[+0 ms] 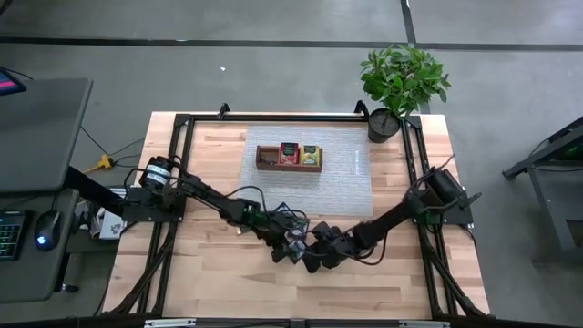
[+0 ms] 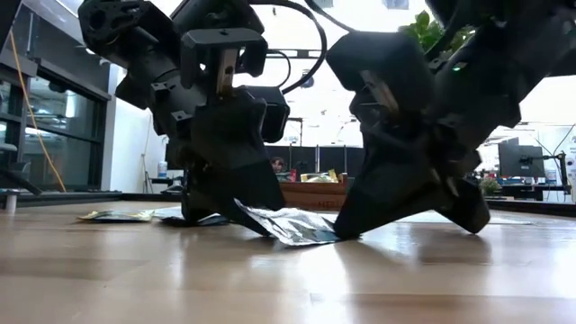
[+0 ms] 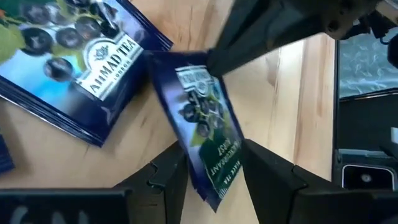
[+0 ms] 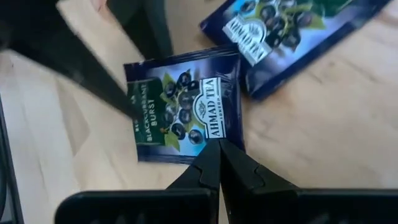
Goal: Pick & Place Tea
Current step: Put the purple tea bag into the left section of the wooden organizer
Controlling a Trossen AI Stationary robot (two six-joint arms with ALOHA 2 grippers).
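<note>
The right tool pinches 1 dark packet (image 4: 183,106) reading "AHMAD TEA", "BLACKCURRANT BURST"; the left tool (image 3: 214,180) is part open around it.

A grey concrete floor (image 1: 273,55), crossed by dark seams, is seen around the light wooden table (image 1: 228,292). A potted green plant (image 1: 401,82) is set at the table's far right corner. A dark desk (image 1: 36,137) with keyboard (image 1: 9,232) and mouse (image 1: 41,240) is placed left. Bright windows (image 2: 54,135) and distant monitors (image 2: 517,162) are glimpsed behind.
</note>
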